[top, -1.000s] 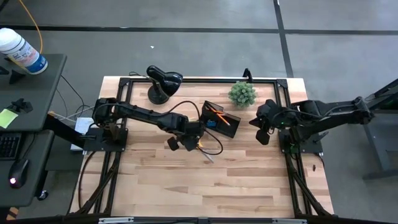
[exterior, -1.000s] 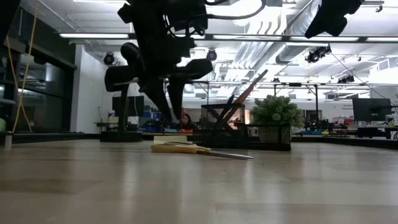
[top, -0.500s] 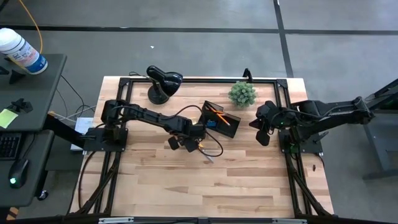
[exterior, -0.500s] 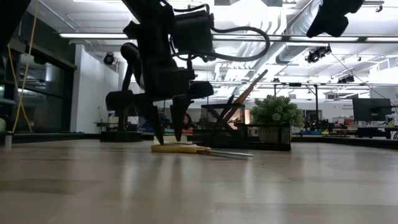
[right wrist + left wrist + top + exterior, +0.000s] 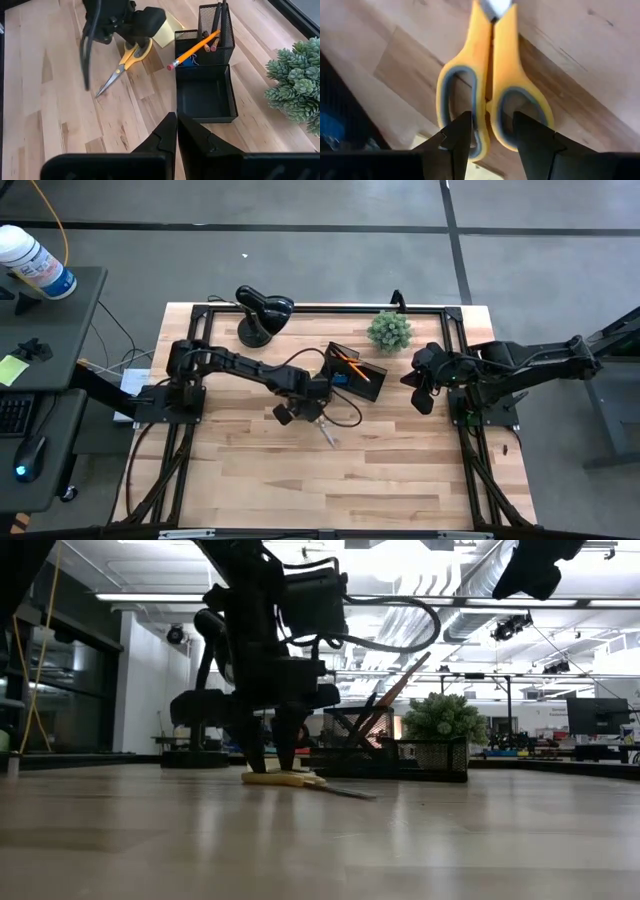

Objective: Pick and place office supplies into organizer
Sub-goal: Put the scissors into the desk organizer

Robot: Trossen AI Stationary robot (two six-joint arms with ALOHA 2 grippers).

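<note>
Left tool (image 5: 490, 131) spread astride yellow-handled steel scissors (image 5: 322, 423) flat on wooden bench (image 5: 400, 470), right tool (image 5: 176, 131) pressed together & idle — risk: fingers skid off handles, scissors spin away.

— How many pairs of scissors (image 5: 122, 62) are on the tabletop (image 5: 400, 470)?
— One, with yellow handles.
— And organizers (image 5: 205, 75)?
— One black mesh one. Standing in it I count one orange pencil (image 5: 195, 50) and about two dark pens (image 5: 218, 15).
— Sticky-note pads (image 5: 167, 30)?
— One, yellow.
— Anything else?
— One lamp (image 5: 260, 312) at eleven o'clock, one plant (image 5: 389, 330) at one o'clock, and two grippers, left (image 5: 300, 410) and right (image 5: 421, 387).
</note>
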